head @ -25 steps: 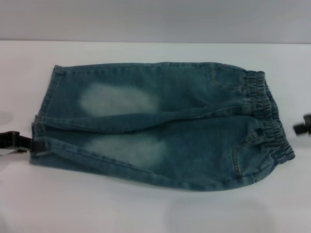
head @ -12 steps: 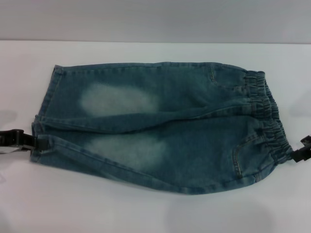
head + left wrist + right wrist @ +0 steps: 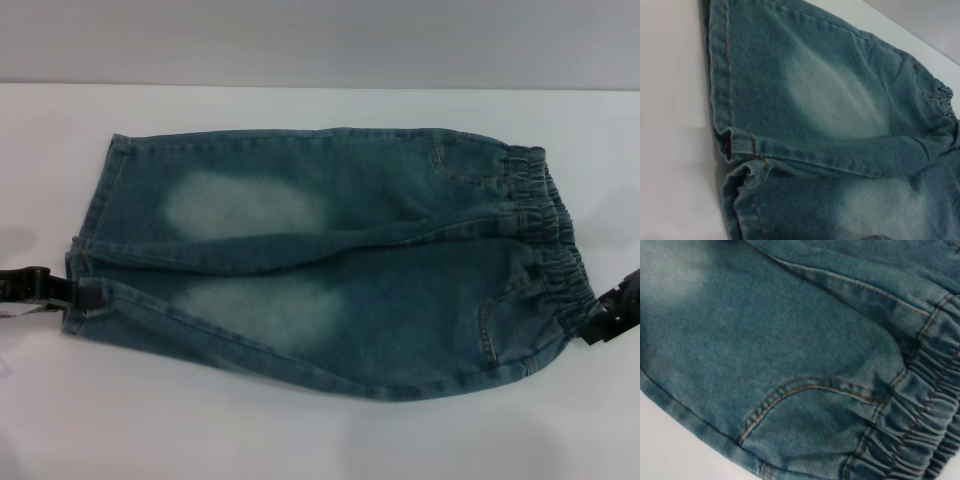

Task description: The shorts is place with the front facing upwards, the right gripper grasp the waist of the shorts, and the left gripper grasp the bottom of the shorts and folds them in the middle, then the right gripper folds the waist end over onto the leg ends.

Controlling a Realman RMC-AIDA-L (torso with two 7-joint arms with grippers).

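While the faded blue denim shorts (image 3: 330, 260) lie flat and unfolded on the white counter (image 3: 300, 430), the near leg hem (image 3: 75, 300) is met by the left claw (image 3: 62, 292) and the gathered elastic waist (image 3: 555, 255) by the right claw (image 3: 605, 320); the left grips the hem, the right is still open. Both folds are left.

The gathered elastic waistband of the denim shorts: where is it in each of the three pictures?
Head view: the waistband runs down the shorts' right end, beside the right gripper.
Left wrist view: only a ruffled bit shows at the far edge.
Right wrist view: it fills one corner.
Shared landmark: the pale faded patch.
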